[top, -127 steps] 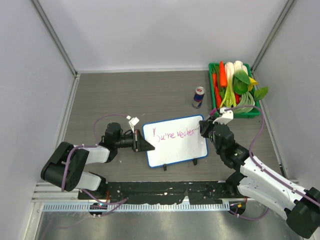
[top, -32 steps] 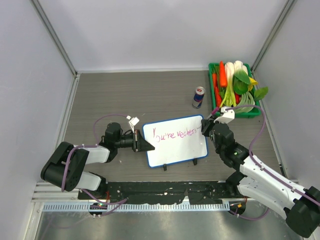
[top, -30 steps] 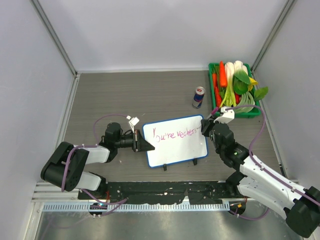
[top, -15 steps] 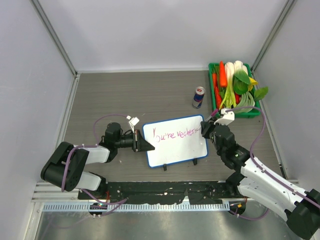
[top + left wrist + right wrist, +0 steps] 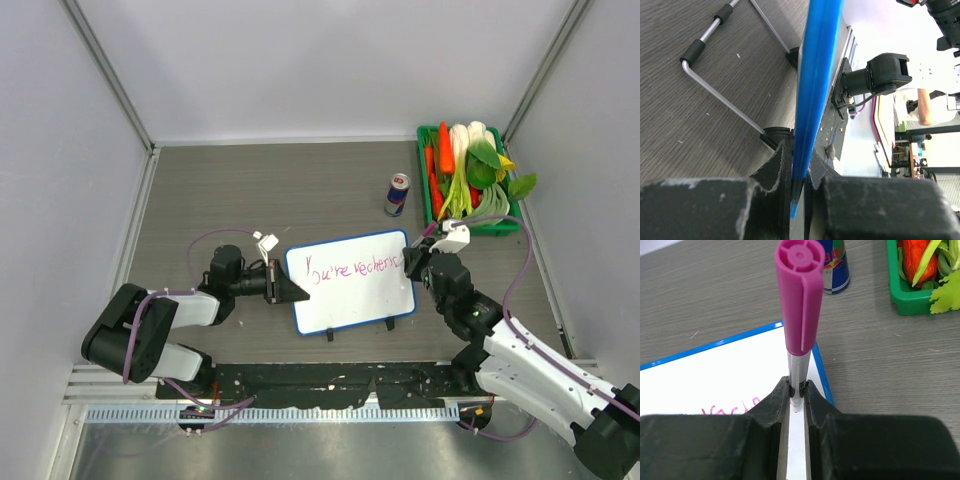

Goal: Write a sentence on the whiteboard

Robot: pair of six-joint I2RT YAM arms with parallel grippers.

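Right gripper [image 5: 796, 390] is clamped on the barrel of a marker [image 5: 799, 295] with a magenta cap. In the right wrist view you see the marker standing between the two fingers, capped end toward the camera. Its lower end is hidden behind the fingers, so you cannot tell whether the tip touches the board. This gripper sits at the far right corner of the whiteboard [image 5: 350, 302], at the right end of the sentence [image 5: 352, 268].

Left gripper [image 5: 297, 290] is closed on the left edge of the whiteboard. In the left wrist view the blue rim runs edge-on between the two fingers, and both press against it. A bent wire leg [image 5: 725, 100] with black sleeves lies on the table [image 5: 250, 190] beside the rim.

You find the whiteboard near the middle of the table, between the two arms. The sentence is one reddish-pink line rising toward the right. It begins "You're"; the later letters look roughly like "vecher". Two black clips [image 5: 330, 336] sit along the near long edge.

A can [image 5: 397, 194] stands upright beyond the board's far right corner. A green tray [image 5: 422, 170] of vegetables [image 5: 470, 165] sits at the far right.
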